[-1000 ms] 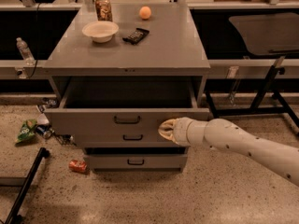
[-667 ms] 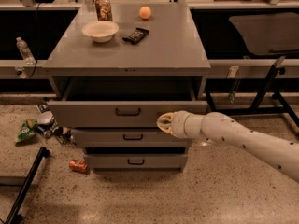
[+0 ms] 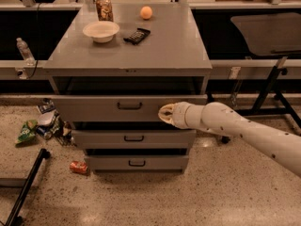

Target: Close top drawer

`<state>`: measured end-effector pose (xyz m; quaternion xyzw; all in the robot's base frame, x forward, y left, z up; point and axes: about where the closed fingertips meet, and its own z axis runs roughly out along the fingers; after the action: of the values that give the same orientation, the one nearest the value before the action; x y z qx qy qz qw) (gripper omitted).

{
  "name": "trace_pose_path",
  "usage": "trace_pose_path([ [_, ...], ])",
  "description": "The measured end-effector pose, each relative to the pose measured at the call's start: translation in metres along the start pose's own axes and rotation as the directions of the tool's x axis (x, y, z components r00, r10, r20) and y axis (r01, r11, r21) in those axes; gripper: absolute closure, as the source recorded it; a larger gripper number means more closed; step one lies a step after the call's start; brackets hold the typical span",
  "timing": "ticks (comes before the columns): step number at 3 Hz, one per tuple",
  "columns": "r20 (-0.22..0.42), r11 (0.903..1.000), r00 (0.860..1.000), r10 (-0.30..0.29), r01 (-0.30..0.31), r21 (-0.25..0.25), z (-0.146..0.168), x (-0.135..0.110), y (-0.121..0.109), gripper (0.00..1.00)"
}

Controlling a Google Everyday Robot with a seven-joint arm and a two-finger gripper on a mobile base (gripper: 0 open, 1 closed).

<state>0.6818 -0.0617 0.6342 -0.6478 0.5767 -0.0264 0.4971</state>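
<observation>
the grey cabinet [image 3: 178, 46] has its top drawer [image 3: 89, 108] standing slightly out under the front edge, the white arm [image 3: 244, 131] reaching from the right, its gripper [image 3: 164, 113] against the drawer front just right of the dark handle [image 3: 129, 106], its fingers closed

Grey top drawer [image 3: 89, 108], dark handle [image 3: 129, 106]; cream pincer [image 3: 165, 113] at its front; arm [image 3: 244, 133] white, seemingly speckled.

The top drawer [image 3: 94, 108] looked matt grey metal; the gripper [image 3: 162, 114], smooth pale plastic, was against its front panel.
</observation>
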Motion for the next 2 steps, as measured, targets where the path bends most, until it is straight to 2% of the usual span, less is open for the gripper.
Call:
trace_pose_path([
  [2, -0.005, 0.9999, 1.000, -0.012, 0.012, 0.005, 0.0021, 0.0016, -0.0076, 1.00],
])
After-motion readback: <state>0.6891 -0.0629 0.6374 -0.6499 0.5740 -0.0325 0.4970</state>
